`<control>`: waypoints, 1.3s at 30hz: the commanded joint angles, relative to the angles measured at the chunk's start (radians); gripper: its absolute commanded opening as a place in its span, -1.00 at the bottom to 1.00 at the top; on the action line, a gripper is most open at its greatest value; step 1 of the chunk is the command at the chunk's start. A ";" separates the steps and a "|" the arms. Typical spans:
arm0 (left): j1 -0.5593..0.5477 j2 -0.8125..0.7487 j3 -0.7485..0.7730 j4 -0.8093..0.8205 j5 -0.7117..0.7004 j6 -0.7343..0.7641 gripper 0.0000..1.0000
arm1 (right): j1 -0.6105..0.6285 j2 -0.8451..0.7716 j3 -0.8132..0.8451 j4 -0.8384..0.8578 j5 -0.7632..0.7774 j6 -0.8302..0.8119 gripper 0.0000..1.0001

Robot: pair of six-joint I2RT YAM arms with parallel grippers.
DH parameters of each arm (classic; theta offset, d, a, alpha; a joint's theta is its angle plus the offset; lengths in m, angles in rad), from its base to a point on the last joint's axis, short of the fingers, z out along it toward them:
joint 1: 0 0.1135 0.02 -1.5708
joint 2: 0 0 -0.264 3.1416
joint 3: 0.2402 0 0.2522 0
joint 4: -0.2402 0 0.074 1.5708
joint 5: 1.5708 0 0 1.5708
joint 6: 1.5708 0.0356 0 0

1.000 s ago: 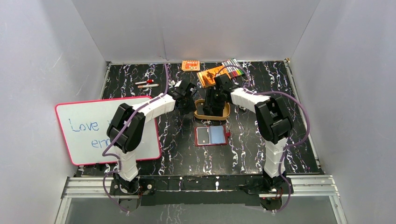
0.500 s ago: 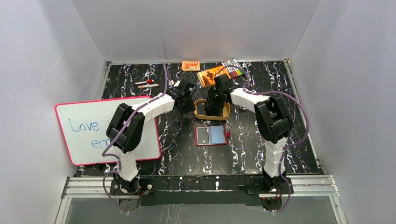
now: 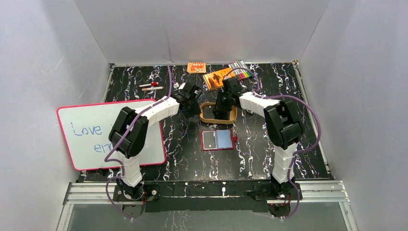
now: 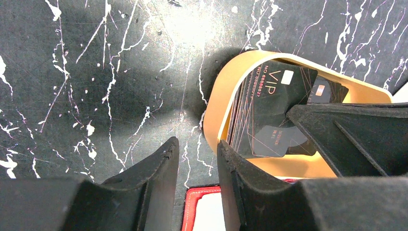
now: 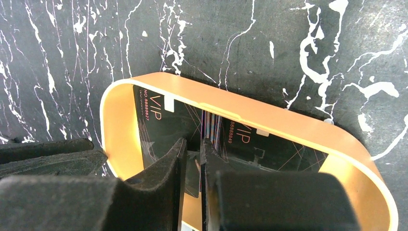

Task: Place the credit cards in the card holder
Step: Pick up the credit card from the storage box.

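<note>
Several dark credit cards (image 4: 274, 110) lie overlapping inside a tan-yellow oval tray (image 5: 250, 113) at mid-table (image 3: 206, 117). My right gripper (image 5: 192, 144) reaches down into the tray, its jaws closed to a thin gap with no card yet pinched between them. It also shows in the top view (image 3: 222, 107). My left gripper (image 4: 197, 147) is open and empty at the tray's left end, its right finger against the tray wall. The dark red card holder (image 3: 218, 140) lies open just in front of the tray. Its red corner (image 4: 192, 207) shows between my left fingers.
A pink-framed whiteboard (image 3: 110, 134) lies at the left. Orange printed packets (image 3: 196, 67) (image 3: 216, 77) and a pack of coloured markers (image 3: 240, 70) sit at the back. Two pens (image 3: 150, 86) lie at the back left. White walls enclose the table.
My right gripper has stayed in place inside the tray. The left gripper has edged a little away. The card holder has not moved.
</note>
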 commanded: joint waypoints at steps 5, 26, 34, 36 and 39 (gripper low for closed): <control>0.010 -0.054 -0.008 -0.017 -0.016 0.006 -0.35 | -0.019 -0.071 -0.046 0.009 -0.007 0.000 -0.72; 0.016 -0.053 0.001 -0.016 -0.010 0.000 -0.36 | -0.066 -0.188 -0.114 0.080 -0.170 0.095 -1.00; 0.017 -0.057 0.005 -0.013 -0.011 -0.003 -0.36 | -0.088 -0.213 -0.119 0.090 -0.231 0.206 -1.00; 0.017 -0.057 0.008 -0.013 -0.015 -0.003 -0.36 | -0.101 -0.230 -0.129 0.095 -0.246 0.249 -1.00; 0.019 -0.055 0.016 -0.012 -0.026 -0.002 -0.36 | -0.121 -0.266 -0.146 0.095 -0.258 0.323 -1.00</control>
